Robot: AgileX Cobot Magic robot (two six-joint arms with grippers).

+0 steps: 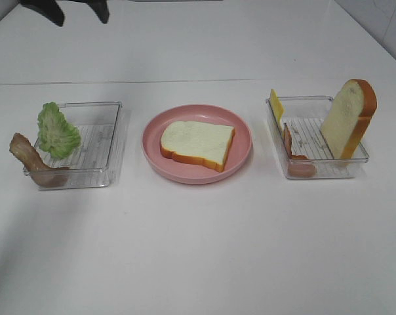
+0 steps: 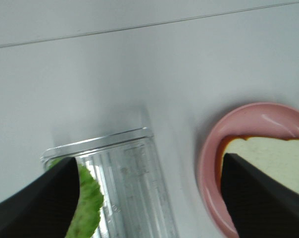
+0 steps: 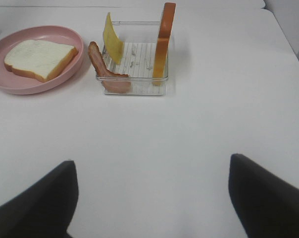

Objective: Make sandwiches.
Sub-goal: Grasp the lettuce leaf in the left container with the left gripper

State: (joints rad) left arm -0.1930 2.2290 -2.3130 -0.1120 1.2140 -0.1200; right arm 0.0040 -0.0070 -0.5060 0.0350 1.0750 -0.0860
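1. The marks on the left tray (image 2: 129, 178) wall are too blurred for you to read.
2. Your left end effector (image 2: 145, 163) is spread wide and empty above that tray, beside the lettuce (image 2: 87, 203).
3. Your right end effector (image 3: 150, 161) gapes wide and empty over the bare desk (image 3: 189, 124).
4. One bread slice (image 1: 197, 143) lies on the pink plate (image 1: 198, 176). The second bread slice (image 1: 347, 118), the cheese (image 1: 275, 105) and a bacon strip (image 1: 300, 167) lean in the right tray (image 1: 322, 169).

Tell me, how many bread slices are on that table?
2. The flat bread slice lies on the pink plate in the middle. The standing bread slice leans on edge inside the right clear tray. No others appear hidden.
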